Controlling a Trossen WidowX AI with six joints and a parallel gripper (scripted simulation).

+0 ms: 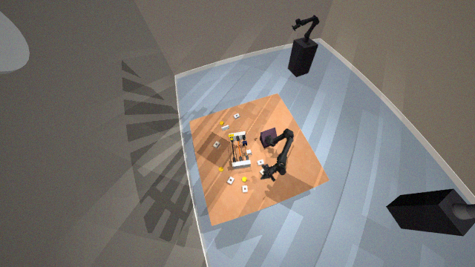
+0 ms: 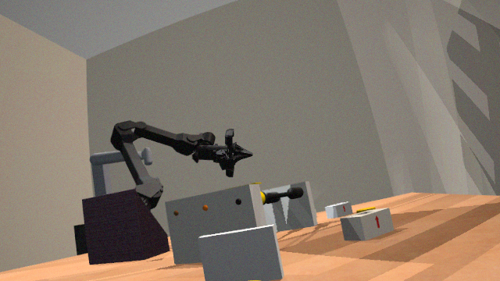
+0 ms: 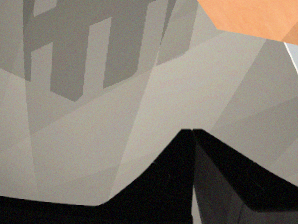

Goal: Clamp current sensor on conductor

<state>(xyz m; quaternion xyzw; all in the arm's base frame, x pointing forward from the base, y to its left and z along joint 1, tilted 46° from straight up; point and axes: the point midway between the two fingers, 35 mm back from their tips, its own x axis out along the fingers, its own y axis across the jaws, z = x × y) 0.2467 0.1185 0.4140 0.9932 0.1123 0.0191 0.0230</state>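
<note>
The conductor fixture (image 1: pixel 239 150) stands in the middle of the orange mat, with several wires running between two white end blocks. In the exterior view its near end block (image 2: pixel 212 222) is grey with three dots, and a black conductor with a yellow collar (image 2: pixel 279 195) shows behind it. Small grey-white blocks with red arrows (image 2: pixel 367 223) lie around, and I cannot tell which one is the sensor. My gripper (image 1: pixel 265 173) (image 2: pixel 244 154) is shut and empty. It hangs in the air beside the fixture, well above the mat. The wrist view shows only dark fingers, wall and a corner of the mat.
Several white blocks (image 1: pixel 230 180) and yellow discs (image 1: pixel 244 179) are scattered over the mat. My dark purple base (image 1: pixel 268 137) stands right of the fixture. A grey block (image 2: pixel 240 254) sits close to the exterior camera. Black pedestals are on the floor beyond the table's far corner and to its right.
</note>
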